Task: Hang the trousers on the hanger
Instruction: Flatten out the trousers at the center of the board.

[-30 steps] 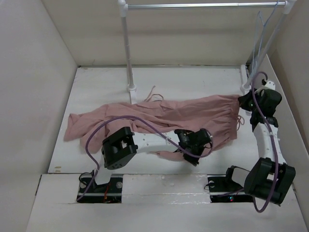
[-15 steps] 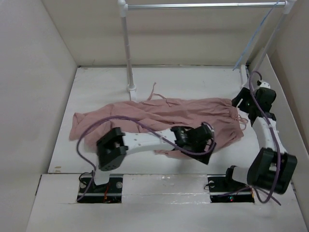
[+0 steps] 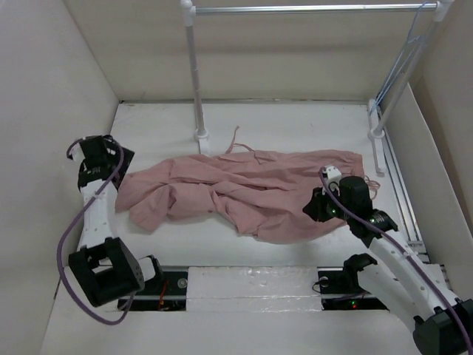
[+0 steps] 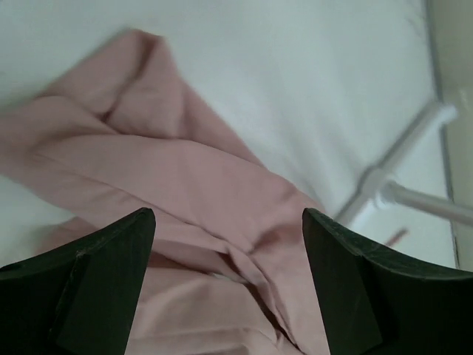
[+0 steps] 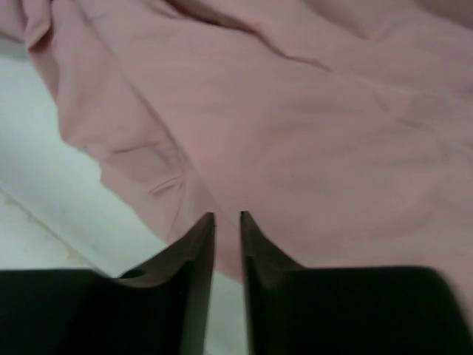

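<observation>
Dusty-pink trousers lie crumpled flat on the table. The waist end is under the right gripper, fingers almost together, seemingly pinching nothing. The leg end is below the left gripper, spread wide and empty. The pale hanger hangs off the rail, well beyond the right gripper. White table, beige walls.

Trousers: stretched left to right across the middle of the surface.
Hanger: on the rail, back right.
Left end effector: beside the trousers' left end.
Right end effector: over their near right edge.
</observation>
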Action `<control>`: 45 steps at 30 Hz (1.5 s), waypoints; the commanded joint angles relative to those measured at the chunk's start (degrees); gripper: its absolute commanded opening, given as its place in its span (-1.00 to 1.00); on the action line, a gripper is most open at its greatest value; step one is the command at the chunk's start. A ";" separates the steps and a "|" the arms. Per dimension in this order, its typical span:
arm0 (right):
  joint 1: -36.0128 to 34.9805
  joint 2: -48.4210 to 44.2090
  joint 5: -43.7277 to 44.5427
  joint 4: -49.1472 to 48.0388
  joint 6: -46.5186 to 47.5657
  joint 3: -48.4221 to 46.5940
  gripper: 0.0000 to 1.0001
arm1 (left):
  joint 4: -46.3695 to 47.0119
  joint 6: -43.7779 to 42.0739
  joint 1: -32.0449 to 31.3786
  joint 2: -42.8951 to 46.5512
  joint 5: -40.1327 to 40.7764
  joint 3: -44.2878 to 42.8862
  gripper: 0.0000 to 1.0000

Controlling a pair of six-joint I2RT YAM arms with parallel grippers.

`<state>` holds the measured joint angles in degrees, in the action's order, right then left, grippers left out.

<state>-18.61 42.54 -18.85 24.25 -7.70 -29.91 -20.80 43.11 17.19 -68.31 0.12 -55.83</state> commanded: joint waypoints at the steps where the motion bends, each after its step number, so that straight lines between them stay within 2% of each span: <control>1: -4.23 -1.50 0.22 0.89 1.99 -1.29 -0.37 | -0.56 -1.72 8.35 -5.31 -6.97 1.43 0.55; 5: -9.33 1.39 0.74 -0.16 2.17 -2.78 -0.09 | 2.59 -1.88 11.46 -12.16 -7.59 1.17 0.56; 8: -12.85 3.77 1.54 -1.57 2.08 -3.31 -0.03 | 1.55 -4.34 11.46 -19.19 -7.75 -1.91 0.56; 13: -17.76 7.63 2.68 -3.85 0.24 -3.40 0.00 | 4.62 -7.34 9.97 -25.01 -5.14 -4.46 0.57; 16: -20.31 9.48 3.47 -4.83 -1.69 -3.40 0.00 | 4.01 -8.83 8.74 -28.18 -3.20 -7.35 0.45; 17: -20.93 10.44 3.82 -5.00 -2.13 -3.57 0.01 | 4.10 -8.75 8.74 -29.93 -3.46 -7.79 0.21; 18: -22.07 11.06 4.95 -5.18 -3.36 -4.01 0.00 | 4.62 -8.75 8.74 -30.73 -3.90 -8.23 -0.36; 19: -22.08 11.07 4.96 -5.18 -3.37 -4.01 0.01 | 4.36 -8.66 8.74 -30.91 -3.90 -8.24 -0.36; 20: -22.95 11.42 5.57 -4.83 -3.63 -4.28 0.01 | 4.10 -8.31 8.74 -30.83 -4.33 -8.59 -0.96; 23: -23.58 11.60 8.12 -4.21 -3.98 -5.51 0.00 | 3.75 -6.73 8.74 -26.45 -6.00 -8.77 -1.00; 26: -23.58 12.04 11.37 -3.16 -3.63 -6.30 0.01 | 1.38 -4.80 5.85 -19.42 -5.93 -11.83 -1.00; 28: -23.58 12.21 12.61 -3.51 -3.20 -6.56 0.07 | 0.58 -3.57 3.30 -14.07 -4.61 -16.31 -1.00; 29: -22.88 12.56 11.92 -4.03 -2.41 -6.82 0.08 | 0.41 -2.26 -0.54 -12.13 -2.08 -23.46 -1.00; 30: -22.87 12.56 11.91 -4.21 -2.40 -6.83 0.08 | 0.41 -2.24 -0.58 -12.11 -2.05 -23.53 -1.00; 32: -22.26 13.09 11.73 -4.04 -1.79 -7.53 0.08 | -2.39 -1.28 -1.98 -13.24 -2.49 -32.17 -1.00; 36: -21.55 13.09 12.52 -2.46 -0.47 -8.58 0.18 | -3.46 -1.19 -1.99 -15.97 -4.34 -39.77 -1.00; 40: -19.54 11.07 12.79 -0.44 0.23 -8.76 0.28 | -3.37 -2.60 -0.24 -20.61 -2.84 -39.80 -1.00; 41: -18.66 10.02 12.79 -0.08 0.41 -8.67 0.28 | -2.42 -2.42 0.82 -21.59 -5.80 -38.49 -0.92; 42: -18.65 9.32 12.70 0.62 0.58 -8.59 0.28 | -1.54 -2.59 1.70 -22.90 -7.14 -35.69 -0.61; 43: -17.78 8.88 12.61 0.97 0.76 -8.41 0.29 | -1.61 -3.99 2.31 -26.31 -8.72 -34.96 -0.20; 44: -17.25 8.35 12.52 1.50 0.76 -8.41 0.29 | -3.44 -5.39 2.84 -28.61 -8.91 -35.13 0.61; 45: -16.38 7.30 12.35 2.20 1.02 -8.32 0.33 | -5.98 -6.71 2.85 -31.15 -8.47 -37.66 0.79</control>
<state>-36.49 52.21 -7.05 24.84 -8.03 -36.05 -21.04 39.46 18.79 -91.57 -6.35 -94.19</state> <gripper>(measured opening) 0.659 0.798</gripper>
